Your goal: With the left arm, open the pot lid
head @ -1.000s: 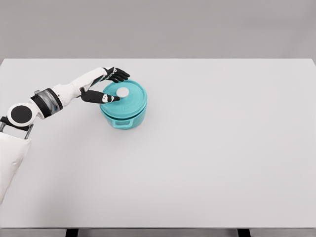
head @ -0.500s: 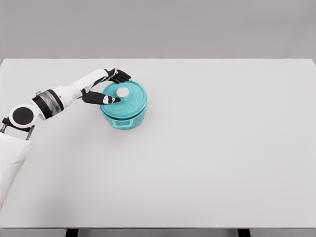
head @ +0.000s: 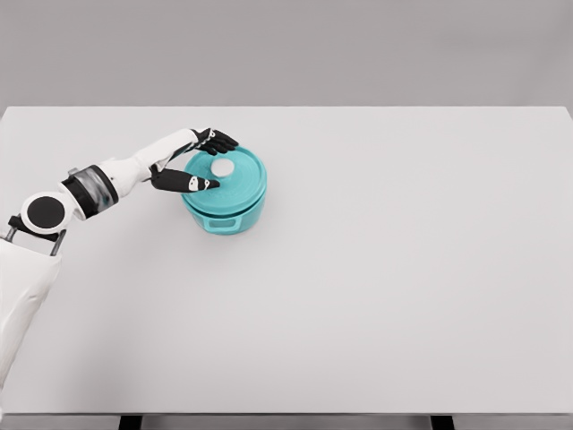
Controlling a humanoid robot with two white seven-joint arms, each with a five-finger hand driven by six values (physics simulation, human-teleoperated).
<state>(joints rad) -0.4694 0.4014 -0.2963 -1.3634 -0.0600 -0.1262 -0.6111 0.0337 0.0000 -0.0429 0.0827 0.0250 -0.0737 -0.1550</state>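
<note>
A teal pot (head: 225, 206) stands on the white table (head: 376, 269), left of the middle. Its teal lid (head: 235, 179) sits flat on it, with a small white knob (head: 222, 167) on top. My left hand (head: 215, 163) reaches in from the left and hovers over the lid's left part. Its black fingers (head: 218, 141) stretch behind the knob and the thumb (head: 192, 183) lies in front of it. The hand is open, with the knob between thumb and fingers and no touch visible. The right arm does not show.
The table's far edge runs just behind the pot, against a plain grey wall. My left forearm (head: 125, 172) lies low over the table to the pot's left.
The left hand has crept a little to the right over the lid. The fingers have drawn nearer the knob. The pot and lid have not moved.
</note>
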